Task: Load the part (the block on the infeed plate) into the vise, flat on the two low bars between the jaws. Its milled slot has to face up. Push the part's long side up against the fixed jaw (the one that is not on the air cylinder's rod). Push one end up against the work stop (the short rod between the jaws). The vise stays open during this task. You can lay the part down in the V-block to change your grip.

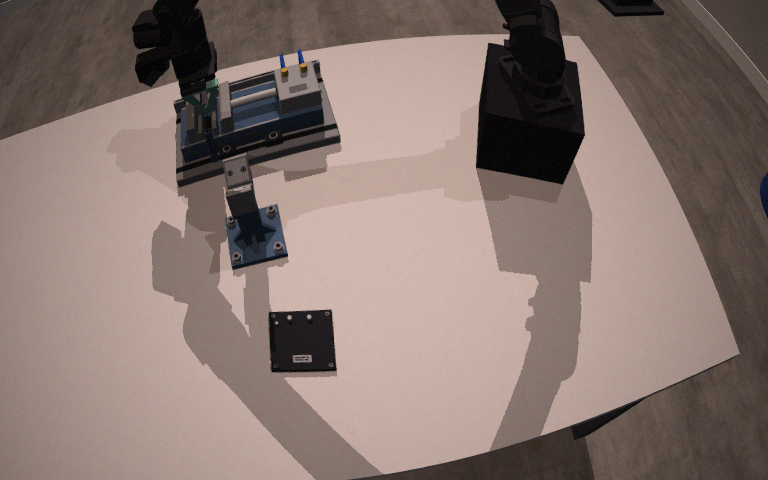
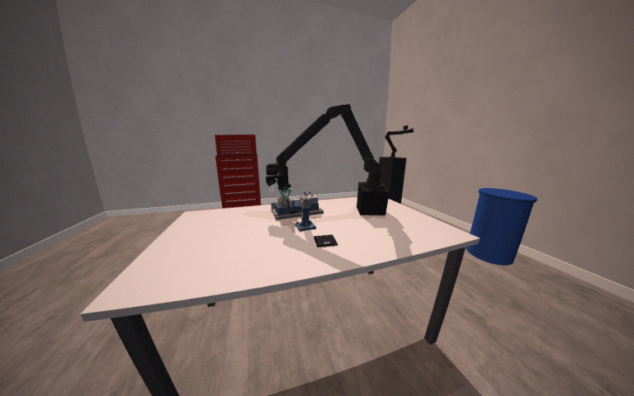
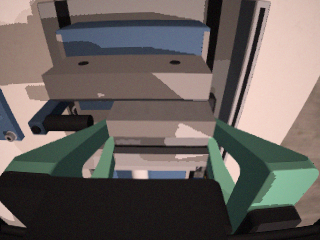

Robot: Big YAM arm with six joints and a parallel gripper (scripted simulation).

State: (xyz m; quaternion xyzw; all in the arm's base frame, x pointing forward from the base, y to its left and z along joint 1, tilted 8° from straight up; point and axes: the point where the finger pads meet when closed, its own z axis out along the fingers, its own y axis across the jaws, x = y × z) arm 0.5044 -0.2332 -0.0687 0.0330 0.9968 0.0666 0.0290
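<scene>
My gripper (image 1: 205, 106) (image 2: 285, 198) (image 3: 161, 121), with green fingers, is shut on the grey part (image 3: 161, 111), gripping it by its two ends. The part is low in the open vise (image 1: 300, 116) (image 2: 297, 209), its long side parallel to the fixed jaw (image 3: 127, 86), very close to it. Contact is unclear. The black work stop rod (image 3: 70, 122) points at the part's left end in the wrist view, with a narrow gap visible. The moving jaw (image 1: 225, 106) stands on the cylinder side. I cannot make out the slot or the low bars under the part.
The V-block (image 1: 236, 170) (image 2: 305, 202) on its blue stand (image 1: 230, 243) (image 3: 10, 117) is beside the vise and empty. The black infeed plate (image 1: 303, 342) (image 2: 325, 241) is empty. The air cylinder (image 1: 298, 93) with two blue hoses stands at the vise's far end.
</scene>
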